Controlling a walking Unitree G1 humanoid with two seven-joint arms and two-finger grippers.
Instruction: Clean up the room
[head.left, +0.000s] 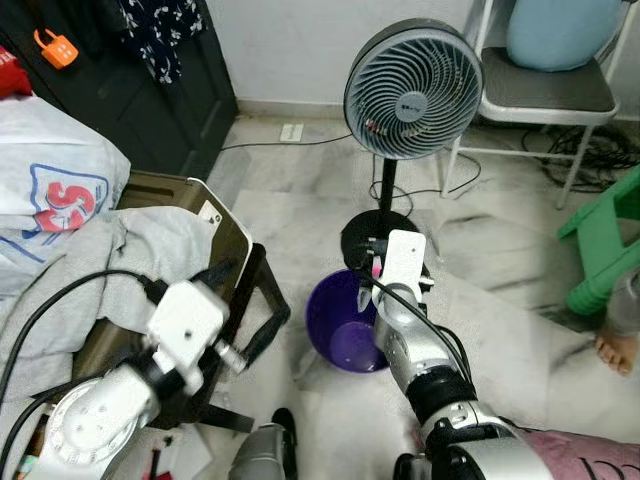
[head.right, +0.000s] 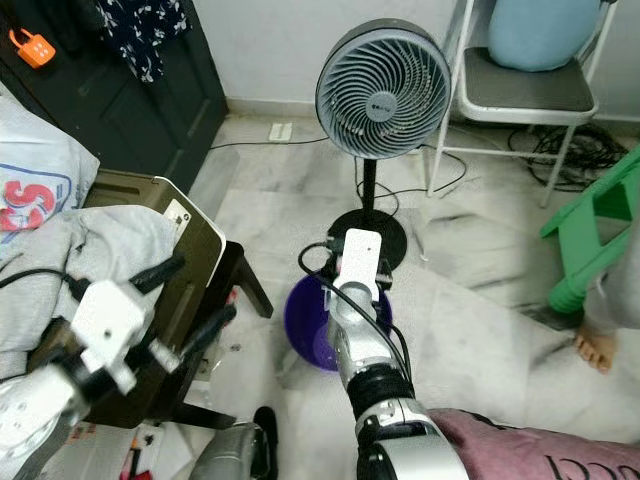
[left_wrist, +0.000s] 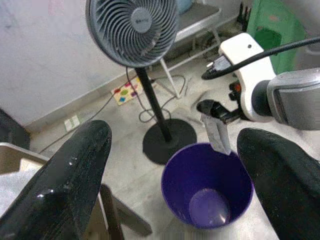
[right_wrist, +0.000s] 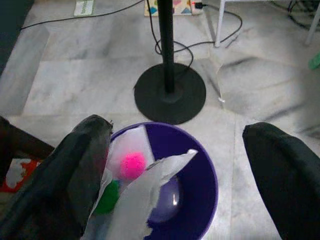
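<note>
A purple bin (head.left: 335, 330) stands on the marble floor in front of the fan base. My right gripper (head.left: 368, 285) hovers over its rim, open. A clear plastic wrapper (right_wrist: 145, 185) with a pink spot and a green spot on it clings to one of its fingers (right_wrist: 85, 150) and hangs over the bin's mouth (right_wrist: 200, 170). The left wrist view shows the same wrapper (left_wrist: 216, 134) dangling above the bin (left_wrist: 200, 170). My left gripper (head.left: 245, 305) is open and holds nothing, raised to the left of the bin beside a chair.
A standing fan (head.left: 412, 90) with a black round base (right_wrist: 170, 92) is just behind the bin. On the left a chair (head.left: 225, 225) is piled with grey clothes. A white chair (head.left: 545, 95), a green stool (head.left: 605, 240) and a person's bare foot (head.left: 615, 350) lie to the right. Cables cross the floor.
</note>
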